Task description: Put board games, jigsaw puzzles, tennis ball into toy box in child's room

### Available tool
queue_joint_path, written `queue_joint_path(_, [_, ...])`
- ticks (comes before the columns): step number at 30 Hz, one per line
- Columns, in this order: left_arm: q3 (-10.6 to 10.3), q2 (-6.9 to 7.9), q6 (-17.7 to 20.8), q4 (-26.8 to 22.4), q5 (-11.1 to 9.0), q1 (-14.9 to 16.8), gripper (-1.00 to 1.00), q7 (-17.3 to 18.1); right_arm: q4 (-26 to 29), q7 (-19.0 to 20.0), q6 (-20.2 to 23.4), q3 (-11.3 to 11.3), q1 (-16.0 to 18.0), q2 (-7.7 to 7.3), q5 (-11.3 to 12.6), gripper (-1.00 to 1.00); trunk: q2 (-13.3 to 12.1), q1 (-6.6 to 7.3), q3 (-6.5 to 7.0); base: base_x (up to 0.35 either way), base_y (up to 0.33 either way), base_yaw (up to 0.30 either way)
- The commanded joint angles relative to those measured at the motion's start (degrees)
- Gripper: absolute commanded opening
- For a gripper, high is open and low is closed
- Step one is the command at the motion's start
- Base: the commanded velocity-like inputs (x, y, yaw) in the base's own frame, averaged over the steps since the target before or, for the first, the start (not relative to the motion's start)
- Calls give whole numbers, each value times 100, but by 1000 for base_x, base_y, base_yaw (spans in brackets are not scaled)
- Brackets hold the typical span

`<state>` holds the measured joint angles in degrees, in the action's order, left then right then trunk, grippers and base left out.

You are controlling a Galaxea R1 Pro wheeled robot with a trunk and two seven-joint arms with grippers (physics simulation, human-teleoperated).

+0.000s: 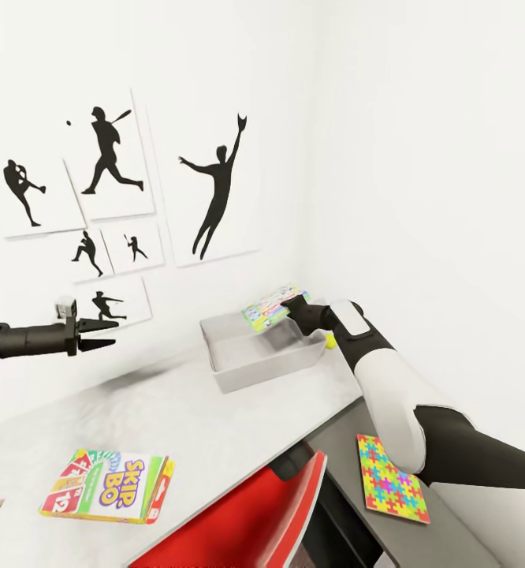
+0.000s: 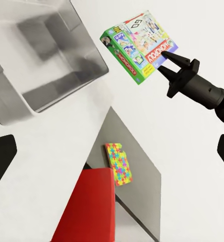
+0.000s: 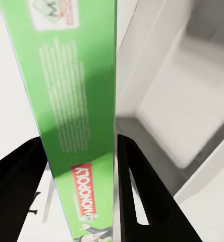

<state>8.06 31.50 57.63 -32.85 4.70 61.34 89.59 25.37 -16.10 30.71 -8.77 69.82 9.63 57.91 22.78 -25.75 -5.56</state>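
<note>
One Monopoly box pinched on edge in right pincer over toy box for dropping in; left pincer spread empty above counter, Skip-Bo box waiting

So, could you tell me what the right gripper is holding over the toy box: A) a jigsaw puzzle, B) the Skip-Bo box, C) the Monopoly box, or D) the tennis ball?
C: the right gripper pinches the green Monopoly box above the toy box.
</note>
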Motion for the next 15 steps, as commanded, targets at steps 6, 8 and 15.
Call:
queue_joint_path(6, [159,8,45,-139,49,15,100,41,12,-60,6,-28,5,-3,63,-100,14,-4,-58,0,0,0])
queue_joint_path(8, [409,3,29,-146,52,12,100,41,12,-60,6,-29,5,-4,63,-100,14,-4,-73,3,0,0])
queue_joint_path(15, [688,-3,15,-151,60,10,100,41,12,-60,0,-28,5,-5,66,-100,14,-4,-126,85,0,0])
